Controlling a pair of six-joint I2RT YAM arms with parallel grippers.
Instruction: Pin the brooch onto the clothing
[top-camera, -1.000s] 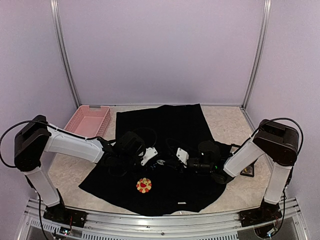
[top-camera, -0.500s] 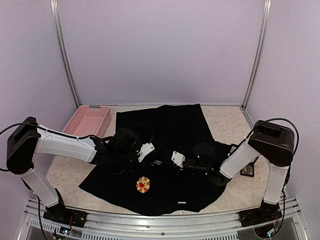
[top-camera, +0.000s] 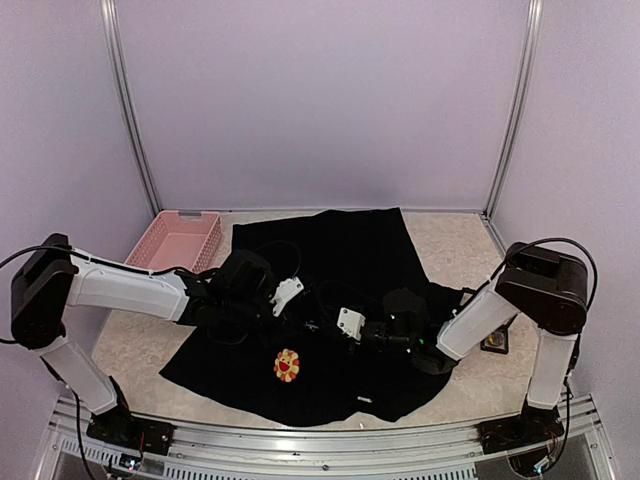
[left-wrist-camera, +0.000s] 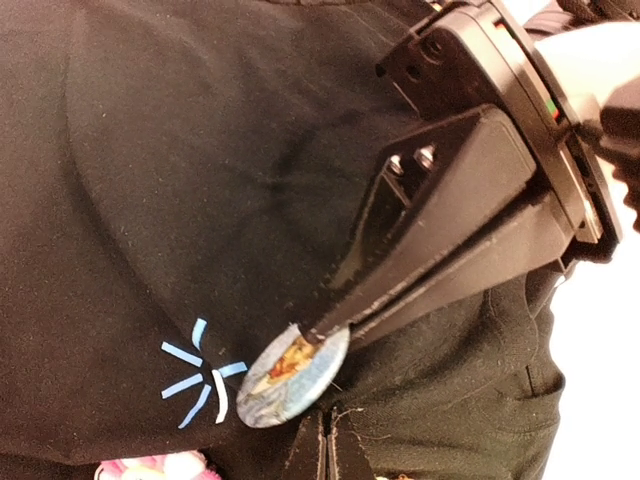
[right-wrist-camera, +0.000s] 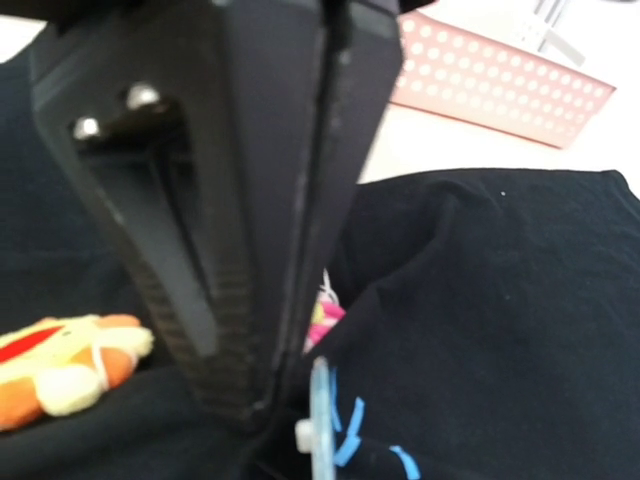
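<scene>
The black T-shirt (top-camera: 350, 250) lies spread on the table. My right gripper is shut on the rim of the brooch (left-wrist-camera: 292, 375), a small round badge with a pale blue rim and a gold-brown centre. It holds the brooch tilted against the cloth beside the blue starburst (left-wrist-camera: 200, 370). My left gripper is shut on a raised fold of the shirt (right-wrist-camera: 480, 300) right under the brooch (right-wrist-camera: 320, 420), which shows edge-on there. Its fingertips (left-wrist-camera: 322, 442) show at the bottom of the left wrist view. In the top view both grippers meet mid-shirt, left gripper (top-camera: 308, 316), right gripper (top-camera: 326, 324).
An orange-yellow flower patch (top-camera: 288, 366) sits on the shirt near the front, and a white hem label (top-camera: 364, 399) lies by the front edge. A pink flower (right-wrist-camera: 322, 315) peeks from the fold. A pink basket (top-camera: 180, 240) stands at the back left. A small dark object (top-camera: 493, 343) lies at the right.
My right gripper has moved left toward the left gripper. My left gripper has risen slightly, and the left arm's elbow has dropped outward. It has closed, and the right gripper stays shut.
</scene>
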